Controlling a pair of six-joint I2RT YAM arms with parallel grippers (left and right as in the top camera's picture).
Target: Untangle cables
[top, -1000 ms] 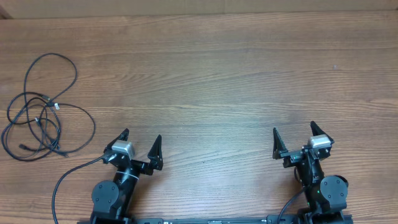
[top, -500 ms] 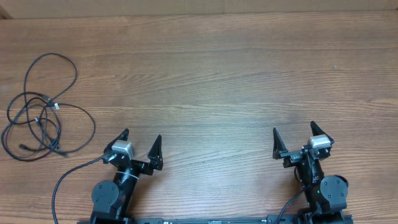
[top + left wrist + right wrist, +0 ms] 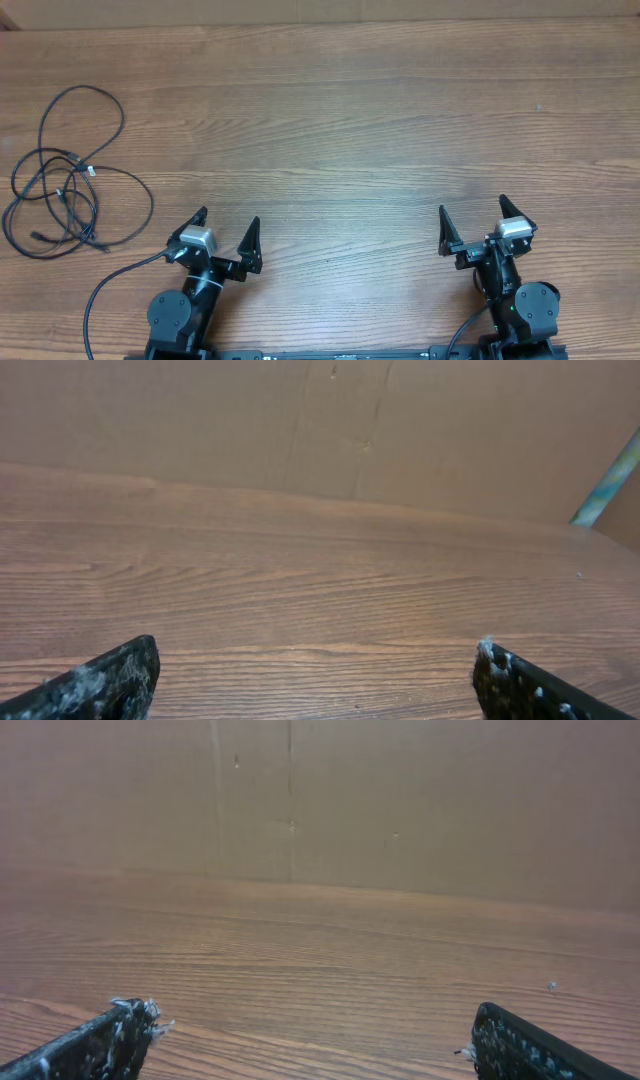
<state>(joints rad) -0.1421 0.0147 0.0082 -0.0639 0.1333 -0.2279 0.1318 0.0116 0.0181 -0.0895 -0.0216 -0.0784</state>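
tangle of thin black looping cables (image 3: 70,192) lies at far left of brown wood-grain table (image 3: 350,130), close to left edge, well apart from both arms. left black two-finger gripper (image 3: 227,218) at near edge, jaws spread wide, nothing between them. right black two-finger gripper (image 3: 472,206) likewise wide apart, holding nothing (white fuzz clings to fingertips in wrist views). broad stretch of wood runs from grippers to far edge, where plain brown cardboard wall (image 3: 200,420) rises.
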